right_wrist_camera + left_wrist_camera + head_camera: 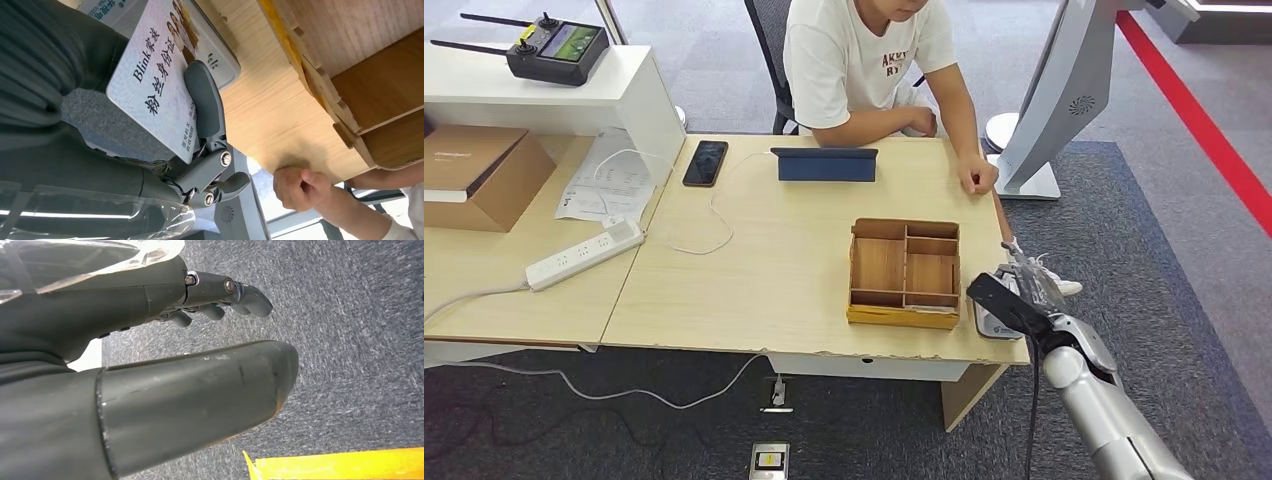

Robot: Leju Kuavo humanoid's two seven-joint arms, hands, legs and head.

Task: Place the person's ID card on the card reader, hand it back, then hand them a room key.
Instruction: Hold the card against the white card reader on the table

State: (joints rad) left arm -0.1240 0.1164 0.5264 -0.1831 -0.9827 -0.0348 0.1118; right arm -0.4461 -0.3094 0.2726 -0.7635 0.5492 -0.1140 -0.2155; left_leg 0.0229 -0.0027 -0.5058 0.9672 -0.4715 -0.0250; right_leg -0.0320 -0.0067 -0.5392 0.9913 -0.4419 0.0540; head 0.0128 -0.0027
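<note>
Left hand [220,335]: hangs over grey carpet; thumb and fingers apart, nothing between them; touches nothing.
Tray [904,272]: wooden, partitioned, on the desk [764,250] just left of the reader; no room key can be made out in it.
Reader [992,318]: white, at the desk's near right corner; partly covered by the right hand.
Card [160,75]: pale, printed; held in the right hand, directly over the reader; whether it lies flat on the reader cannot be told.
Right hand [1019,290]: at the desk's right edge; card pinched between the thumb behind it and a fingertip over its edge; grip firm in appearance.
Person's hand [977,178]: fist resting on the desk's far right edge, well apart from the card.
Risk 1: card held tilted or off-centre gives no read; cause, the pinch grip at its edge.
Risk 2: card slides off the desk corner on release; cause, the reader sits right at the edge.
Risk 3: hand nudges the reader or the tray; cause, their closeness.
</note>
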